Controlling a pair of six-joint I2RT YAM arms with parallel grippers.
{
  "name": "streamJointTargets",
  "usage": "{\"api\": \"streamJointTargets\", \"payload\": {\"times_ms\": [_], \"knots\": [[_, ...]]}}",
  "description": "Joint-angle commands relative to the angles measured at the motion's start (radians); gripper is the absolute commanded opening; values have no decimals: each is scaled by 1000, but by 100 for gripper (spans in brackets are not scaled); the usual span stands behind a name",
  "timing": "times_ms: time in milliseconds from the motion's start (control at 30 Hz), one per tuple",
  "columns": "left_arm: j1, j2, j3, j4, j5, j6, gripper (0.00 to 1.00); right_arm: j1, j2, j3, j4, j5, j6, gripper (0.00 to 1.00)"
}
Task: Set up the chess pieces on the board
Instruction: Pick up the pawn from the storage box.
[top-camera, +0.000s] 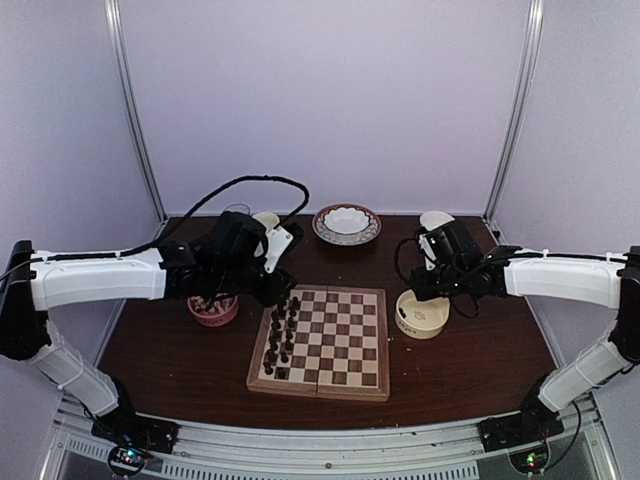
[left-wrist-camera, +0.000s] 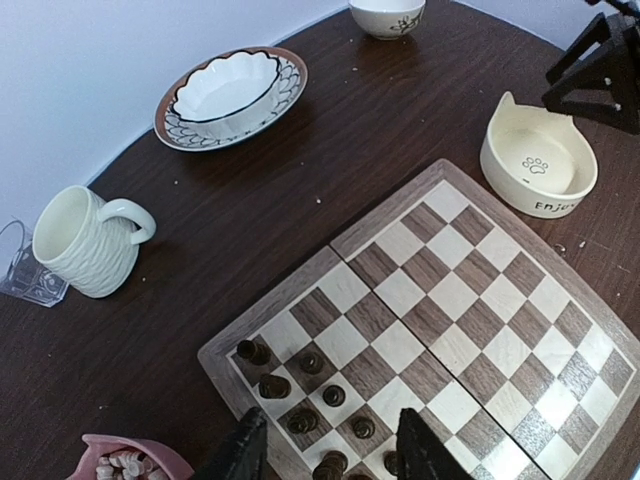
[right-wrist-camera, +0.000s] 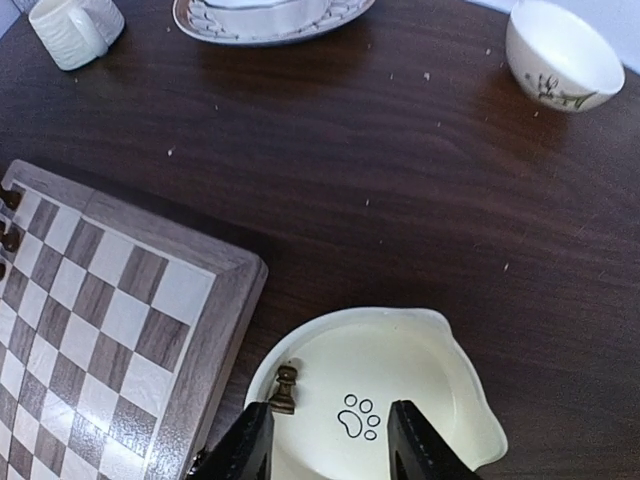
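Chess pieces stood in two files down the left side of the board in the overhead view. The left arm reached in low over the board's far-left corner. The right arm stretched left, its wrist bent down over a cream bowl just right of the board.

From the left wrist, the left fingers were spread apart and grasped nothing. Dark pieces stood upright on the squares between and just beyond them. A pink bowl of pale pieces sat to their left.

From the right wrist, a single dark pawn lay on its side inside the cream bowl, just ahead of the left-hand tip of the right fingers, which were parted and empty. The right arm looked the nearer one. Its fingers would need to shift slightly left and forward to straddle the pawn.
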Motion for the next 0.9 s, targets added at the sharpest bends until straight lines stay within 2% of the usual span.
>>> {"api": "streamJointTargets", "payload": {"times_ms": [0, 133, 433, 500, 633, 700, 800, 867], "knots": [[-6, -67, -92, 242, -14, -16, 46, -49, 69, 4, -50, -146, 29, 42], [-19, -70, -126, 289, -24, -12, 46, -74, 173, 43, -59, -246, 33, 40], [-31, -62, -112, 270, -38, -6, 46, -86, 257, 91, -107, -296, 21, 29], [-32, -70, -111, 270, -38, -9, 46, -90, 250, 117, -178, -282, 4, 29], [-32, -81, -109, 240, -39, -8, 46, -90, 221, 153, -300, -160, -24, 30], [-32, -81, -103, 231, -39, -7, 46, -90, 230, 185, -368, -117, -37, 23], [-32, -80, -99, 224, -43, -5, 46, -90, 245, 215, -431, -67, -49, 1], [-32, -80, -99, 223, -46, -6, 46, -85, 251, 228, -471, -16, -49, 0]]}}
